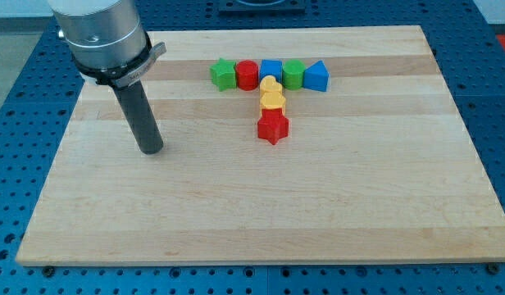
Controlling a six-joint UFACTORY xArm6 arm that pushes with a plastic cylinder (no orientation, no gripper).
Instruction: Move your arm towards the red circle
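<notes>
blocks (270, 86): eight; reds: two.

From the dark rod's tip (152, 150) the pale wooden bench (252, 213) lies bare toward the view's right, up to the blocks. The red round block (247, 74) sits walled in: green star block (223, 74) touching on its left, blue cube (270, 71) on its right, yellow heart blocks (272, 94) just below-right. Only its near and far faces stand reachable.
</notes>
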